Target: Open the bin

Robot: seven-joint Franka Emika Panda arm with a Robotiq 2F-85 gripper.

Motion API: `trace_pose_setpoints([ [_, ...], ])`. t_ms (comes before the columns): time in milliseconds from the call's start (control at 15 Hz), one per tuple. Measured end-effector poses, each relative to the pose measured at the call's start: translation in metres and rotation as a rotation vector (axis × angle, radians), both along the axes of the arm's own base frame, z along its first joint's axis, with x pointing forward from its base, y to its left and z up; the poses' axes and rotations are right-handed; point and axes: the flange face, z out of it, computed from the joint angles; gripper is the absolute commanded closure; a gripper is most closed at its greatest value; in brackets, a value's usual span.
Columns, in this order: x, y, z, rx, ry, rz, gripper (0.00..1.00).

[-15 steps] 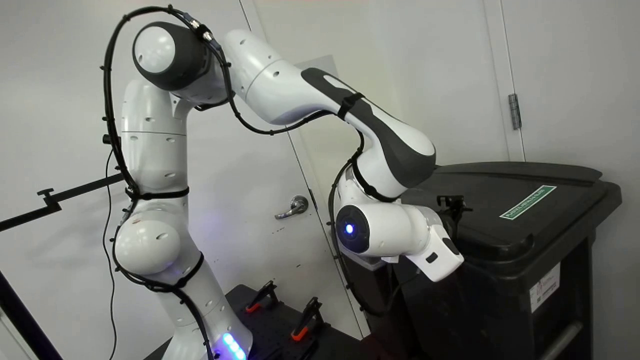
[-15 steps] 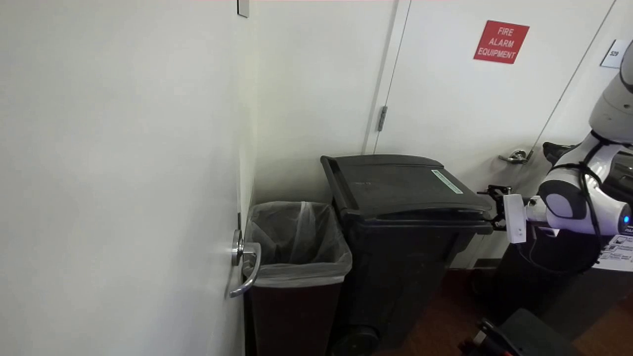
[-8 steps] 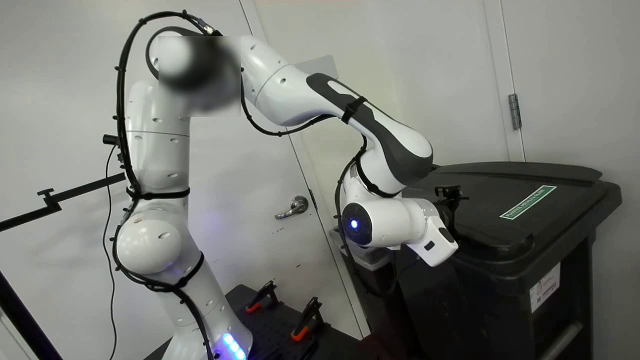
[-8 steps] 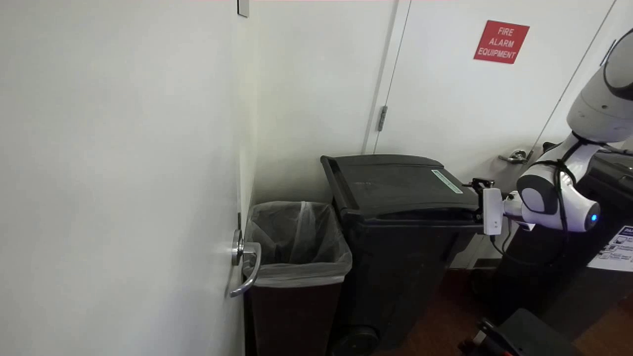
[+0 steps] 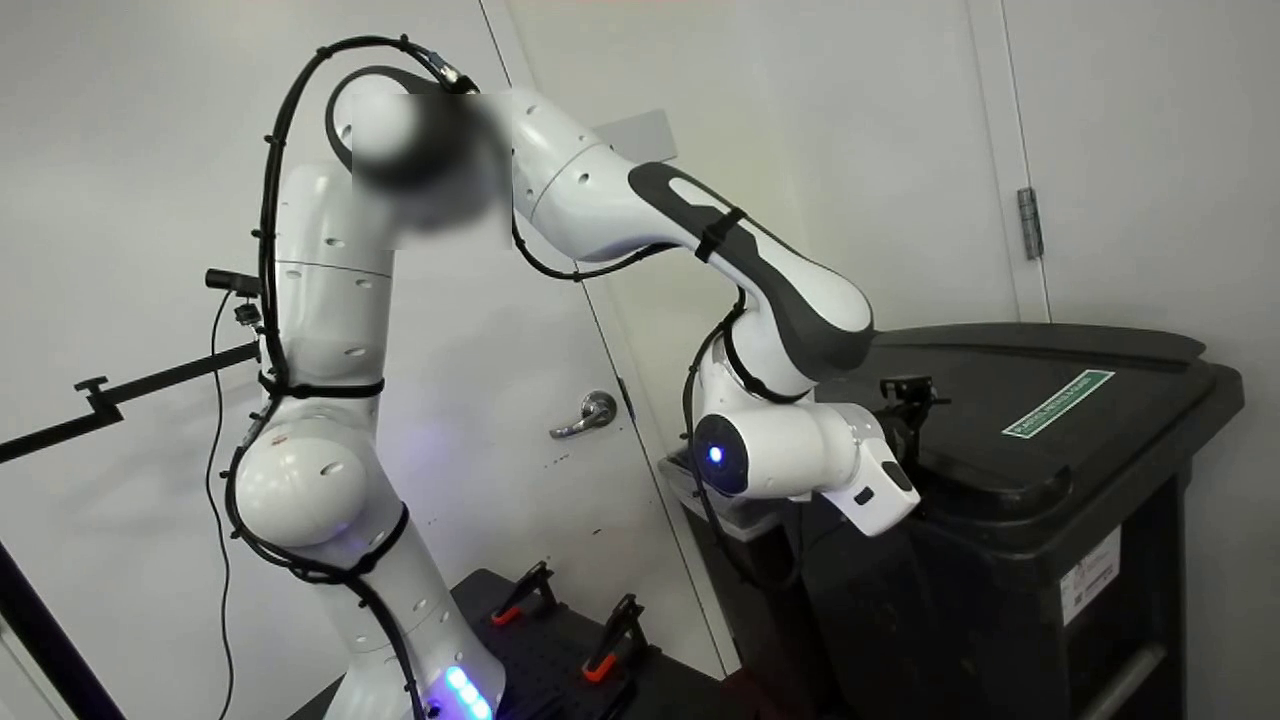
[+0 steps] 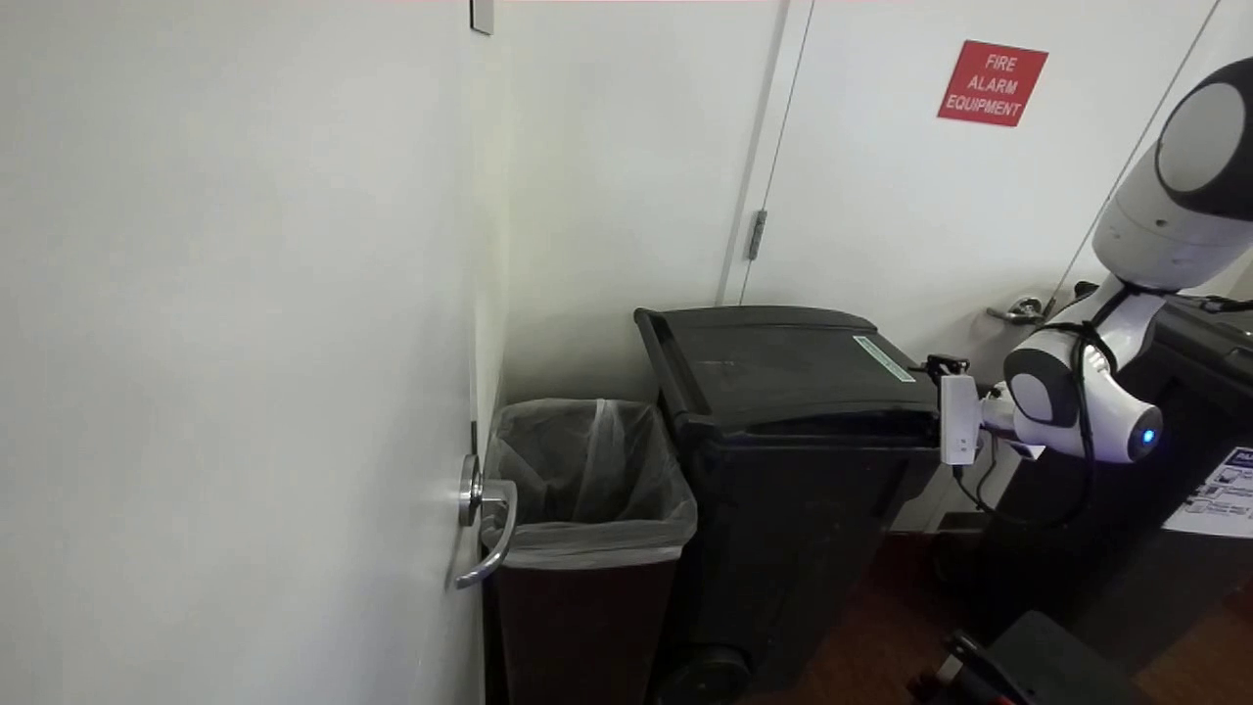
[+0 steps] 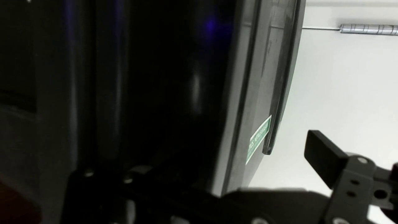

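The arm had drawn nearer to the bin over the last second, and in an exterior view its wrist end had come across one corner of the lid. The jaws stood spread wide in the wrist view, the lid's edge showing in the gap, with nothing in their hold; whether they touched the bin could not be told. The lid lay down flat, a green-and-white sticker on top. The bin stood just beside a brown container with a clear liner, above reddish-brown floor. Behind it rose a white door carrying a red FIRE ALARM EQUIPMENT sign. A pale door with a metal lever handle took up one side. By the arm's base, orange-tipped clamps sat on a black table.
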Motion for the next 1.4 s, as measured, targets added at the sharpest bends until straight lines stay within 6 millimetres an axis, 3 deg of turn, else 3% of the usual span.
trace_pose_setpoints([
  [400, -0.015, -0.008, -0.001, -0.011, 0.040, 0.020, 0.00],
  [667, -0.042, -0.001, -0.005, -0.008, 0.129, 0.097, 0.00],
  [933, -0.071, 0.004, 0.004, -0.001, 0.174, 0.074, 0.00],
  [1400, -0.078, 0.012, 0.027, 0.001, 0.133, 0.050, 0.00],
])
